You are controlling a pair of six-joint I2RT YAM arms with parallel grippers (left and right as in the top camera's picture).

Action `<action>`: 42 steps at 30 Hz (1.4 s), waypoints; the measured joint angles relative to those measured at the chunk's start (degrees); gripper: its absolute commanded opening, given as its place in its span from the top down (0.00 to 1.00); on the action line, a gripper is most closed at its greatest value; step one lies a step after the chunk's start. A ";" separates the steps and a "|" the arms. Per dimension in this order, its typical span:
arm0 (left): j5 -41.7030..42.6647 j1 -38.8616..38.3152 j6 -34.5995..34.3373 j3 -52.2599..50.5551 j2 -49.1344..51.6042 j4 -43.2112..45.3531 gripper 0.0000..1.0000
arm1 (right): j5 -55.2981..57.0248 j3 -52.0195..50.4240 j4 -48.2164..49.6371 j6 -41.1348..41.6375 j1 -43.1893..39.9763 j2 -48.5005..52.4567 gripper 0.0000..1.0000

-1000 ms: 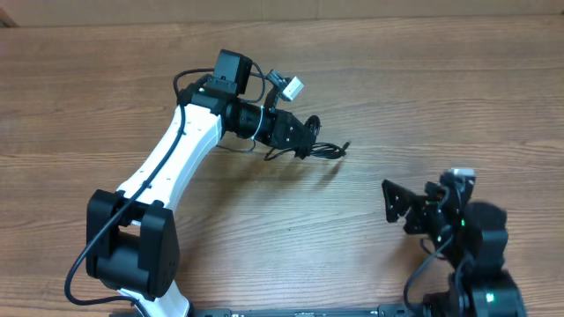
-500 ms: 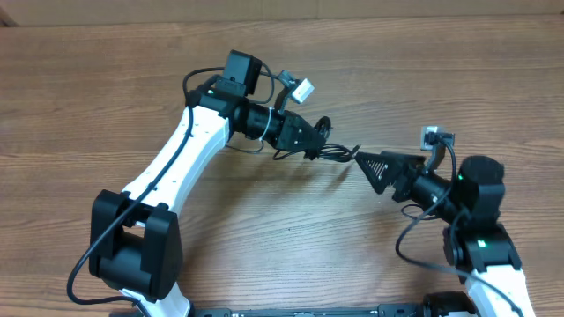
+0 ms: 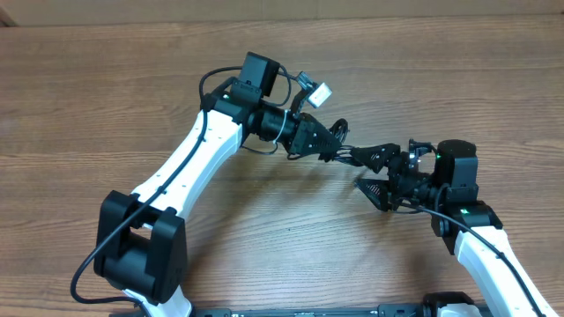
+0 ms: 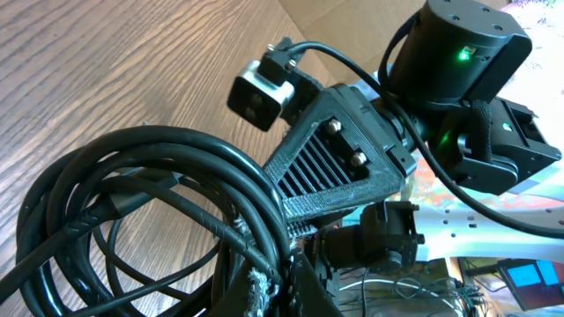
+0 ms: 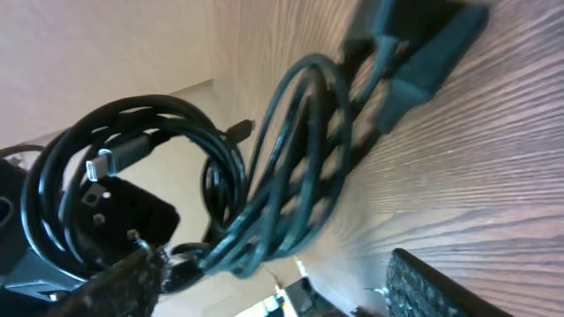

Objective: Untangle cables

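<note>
Left hand [image 3: 328, 143] shut tight on bunched cables [image 3: 355, 155]. Right hand [image 3: 369, 173] wide open at loops, holds nothing. Step: second grab. Next: pinch one loop, pull away slowly.

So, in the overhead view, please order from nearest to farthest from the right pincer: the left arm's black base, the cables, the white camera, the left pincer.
From the right pincer:
1. cables, right at its fingers, between both pincers.
2. left pincer, just beyond them.
3. white camera, higher in the picture.
4. left arm's black base, bottom-left, farthest.
</note>
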 measured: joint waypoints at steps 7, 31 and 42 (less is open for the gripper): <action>0.00 -1.38 -0.22 0.00 0.00 0.00 0.96 | 0.11 0.00 1.01 3.85 -0.02 -0.02 0.51; -6.38 -0.57 -0.42 0.02 0.00 -8.46 0.96 | 11.89 0.17 -9.60 2.23 0.00 -0.02 0.96; -17.44 8.92 -0.15 0.07 0.00 -18.05 0.96 | 20.79 0.22 -10.97 -1.73 0.92 -0.02 0.96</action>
